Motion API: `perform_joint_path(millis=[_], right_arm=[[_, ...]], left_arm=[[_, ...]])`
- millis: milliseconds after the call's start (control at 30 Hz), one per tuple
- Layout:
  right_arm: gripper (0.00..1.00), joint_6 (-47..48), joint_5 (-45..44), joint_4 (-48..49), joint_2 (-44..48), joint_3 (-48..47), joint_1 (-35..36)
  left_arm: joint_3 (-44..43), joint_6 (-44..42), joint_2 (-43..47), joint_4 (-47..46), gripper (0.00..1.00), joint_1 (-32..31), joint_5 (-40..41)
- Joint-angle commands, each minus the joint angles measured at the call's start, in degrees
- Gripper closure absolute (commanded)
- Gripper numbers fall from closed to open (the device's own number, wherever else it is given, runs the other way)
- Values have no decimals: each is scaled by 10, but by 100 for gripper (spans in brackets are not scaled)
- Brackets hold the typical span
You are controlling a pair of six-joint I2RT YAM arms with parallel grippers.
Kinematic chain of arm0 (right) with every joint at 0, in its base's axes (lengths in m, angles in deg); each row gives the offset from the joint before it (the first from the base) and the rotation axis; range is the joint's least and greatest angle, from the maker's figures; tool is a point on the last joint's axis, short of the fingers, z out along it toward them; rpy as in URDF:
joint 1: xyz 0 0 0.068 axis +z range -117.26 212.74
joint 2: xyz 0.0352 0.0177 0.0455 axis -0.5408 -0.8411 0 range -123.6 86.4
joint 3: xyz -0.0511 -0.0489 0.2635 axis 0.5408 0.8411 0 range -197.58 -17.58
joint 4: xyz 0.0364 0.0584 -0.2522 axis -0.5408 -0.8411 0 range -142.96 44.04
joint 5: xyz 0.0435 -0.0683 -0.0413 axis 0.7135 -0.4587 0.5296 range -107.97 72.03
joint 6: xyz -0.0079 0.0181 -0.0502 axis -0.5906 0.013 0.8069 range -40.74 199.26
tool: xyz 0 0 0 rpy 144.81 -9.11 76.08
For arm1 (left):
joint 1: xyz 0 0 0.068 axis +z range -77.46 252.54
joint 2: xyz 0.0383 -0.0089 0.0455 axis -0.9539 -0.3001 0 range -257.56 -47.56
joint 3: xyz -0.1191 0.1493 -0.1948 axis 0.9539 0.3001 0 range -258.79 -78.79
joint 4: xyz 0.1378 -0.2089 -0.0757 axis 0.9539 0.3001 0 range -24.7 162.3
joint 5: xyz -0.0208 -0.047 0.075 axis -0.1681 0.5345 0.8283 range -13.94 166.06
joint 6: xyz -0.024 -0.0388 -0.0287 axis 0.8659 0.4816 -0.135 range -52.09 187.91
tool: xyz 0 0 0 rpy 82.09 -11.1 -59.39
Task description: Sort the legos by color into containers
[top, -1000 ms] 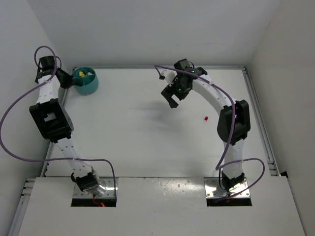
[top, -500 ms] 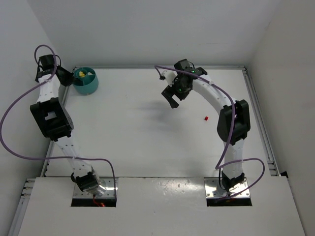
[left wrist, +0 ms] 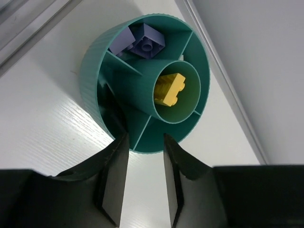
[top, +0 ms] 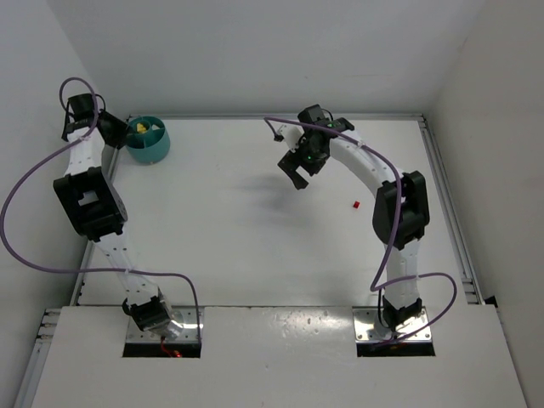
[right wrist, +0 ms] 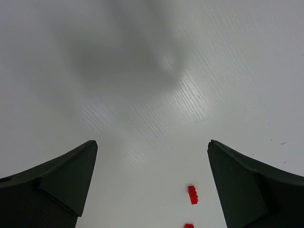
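At the table's far left corner: teal bowl [left wrist: 90,80], divided; one yellow lego [left wrist: 169,89] in its centre cup, bluish legos [left wrist: 142,42] in an outer compartment. Left gripper [left wrist: 145,140] over the near rim, jaws a narrow gap apart and empty. A moment ago they were closed, with the yellow piece already in the cup, and that delivery is judged complete. Right gripper [right wrist: 152,142] mid-table, raised, jaws wide, holding nothing, barely moved since a second ago. Red legos [right wrist: 192,194], two seen, loose on the table near that gripper; none visible in the bowl, so red is judged outstanding.
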Motion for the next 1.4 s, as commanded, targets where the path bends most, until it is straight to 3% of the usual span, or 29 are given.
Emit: perform_joint_path(millis=[0,267,400,433,500,567,600,633,667,700,733,767,800,867,900,967,1000,1100,1167,1367], right_arm=[[0,4,-13,4,1,-10,8],[0,-1,-39,27,21,-10,8],[0,-25,-77,56,62,-10,-14],[1,-25,-84,56,76,-2,-14],[1,-31,-99,116,112,40,-28],[6,-26,-131,207,222,161,-34],[8,-18,-137,303,259,203,-34],[8,-18,-137,353,294,286,-40],[0,-18,-175,400,349,327,-40],[0,-12,-205,461,367,362,-31],[0,-12,-221,462,376,389,-31],[0,1,-178,423,370,378,-36],[2,-4,-178,326,352,357,-46],[2,-18,-180,233,303,286,-67],[2,-18,-171,184,274,275,-80],[0,-25,-163,191,274,300,-107],[0,-25,-169,209,281,336,-132],[0,-18,-169,203,267,354,-180],[0,-1,-152,192,241,337,-209],[0,139,-96,167,170,288,-302]], left_arm=[[-24,10,-3,-18,59,-4,-1],[-41,-34,35,-43,29,-4,-62],[-45,-208,110,-48,14,-60,-122],[-33,-245,132,-48,1,-77,-122],[16,-347,198,-48,0,-135,-108],[45,-405,236,-48,0,-168,-114],[77,-425,272,-62,0,-185,-140],[91,-425,287,-71,0,-185,-167],[104,-425,297,-79,0,-185,-202],[121,-401,304,-91,0,-185,-235],[121,-390,305,-101,0,-185,-265],[121,-379,297,-101,0,-185,-318],[109,-374,279,-101,0,-204,-326],[77,-427,263,-7,0,-260,-183],[68,-493,263,15,0,-331,-126],[101,-527,263,10,0,-394,56],[132,-537,269,1,0,-433,92],[162,-503,268,-41,0,-462,217],[141,-470,256,-15,0,-469,237],[107,-469,214,48,0,-433,68]])
